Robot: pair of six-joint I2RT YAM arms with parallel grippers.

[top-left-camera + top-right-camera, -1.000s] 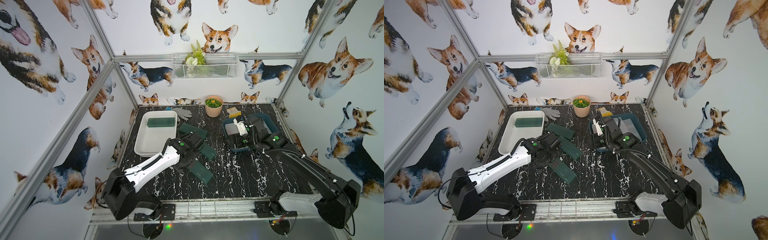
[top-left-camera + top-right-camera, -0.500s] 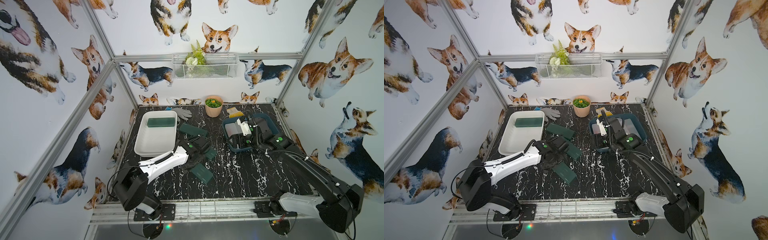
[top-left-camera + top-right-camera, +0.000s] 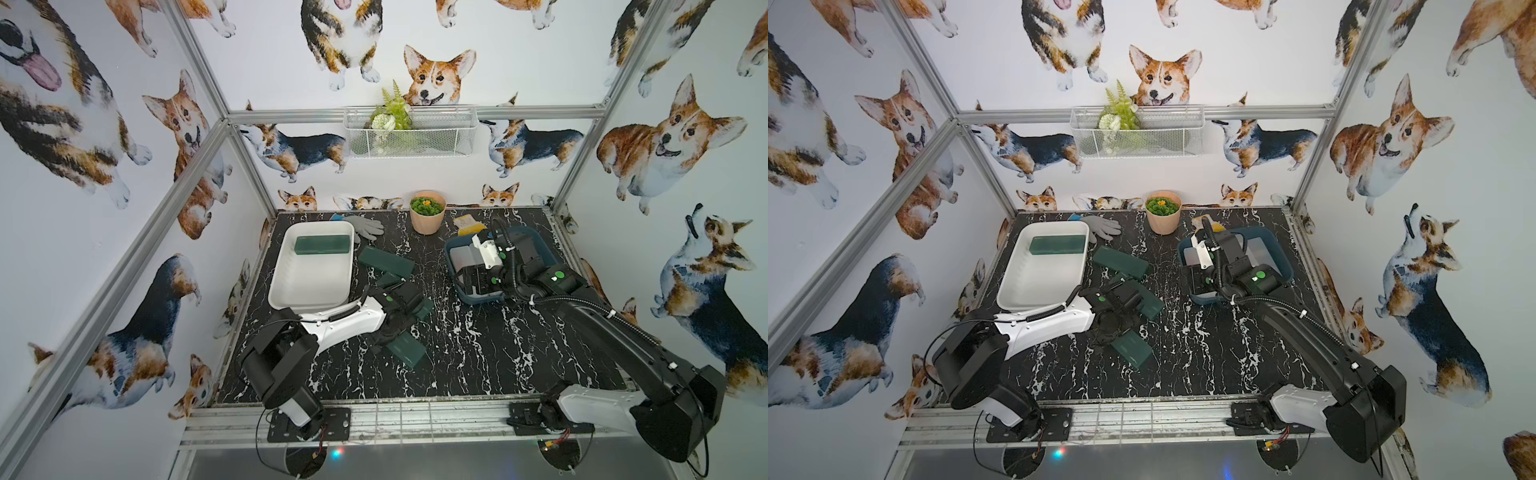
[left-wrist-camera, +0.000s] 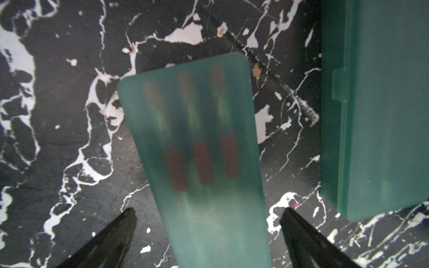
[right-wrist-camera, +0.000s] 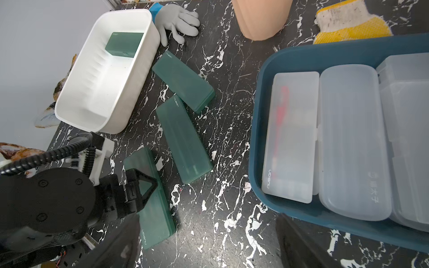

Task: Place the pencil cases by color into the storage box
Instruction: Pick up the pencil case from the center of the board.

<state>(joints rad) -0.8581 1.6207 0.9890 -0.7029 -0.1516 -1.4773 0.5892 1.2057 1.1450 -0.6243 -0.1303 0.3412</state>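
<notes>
Left arm: we see the white-and-black left arm (image 3: 345, 320) folded low, with its elbow near 7 o'clock, its forearm reaching to the table's middle and its wrist tipped down.
Left gripper: the left gripper (image 4: 209, 210) is spread wide, one finger on each side of a flat translucent dark green plastic pencil case (image 4: 197, 150). It's not touching it, so nothing's held. That case lies just 6 o'clock of centre.
Right arm: the black right arm (image 3: 602, 324) stretches from 5 o'clock over the dark teal-blue plastic tub (image 5: 257, 139) at 2 o'clock.
Right gripper: the right gripper (image 5: 209, 217) gapes too, and looks empty to us.
Other cases: the frosted clear plastic cases (image 5: 290, 139) sit in the blue tub. One green case (image 3: 322, 244) is in the white plastic tub (image 3: 281, 270) at 10 o'clock. A middle green case (image 5: 183, 141) and a far green case (image 5: 183, 81) lie on the black marble-look table (image 3: 498, 353).
Since a second ago: the left elbow pulled in and that gripper slid toward 3 o'clock. The right arm barely budged, and the cases stayed put.
</notes>
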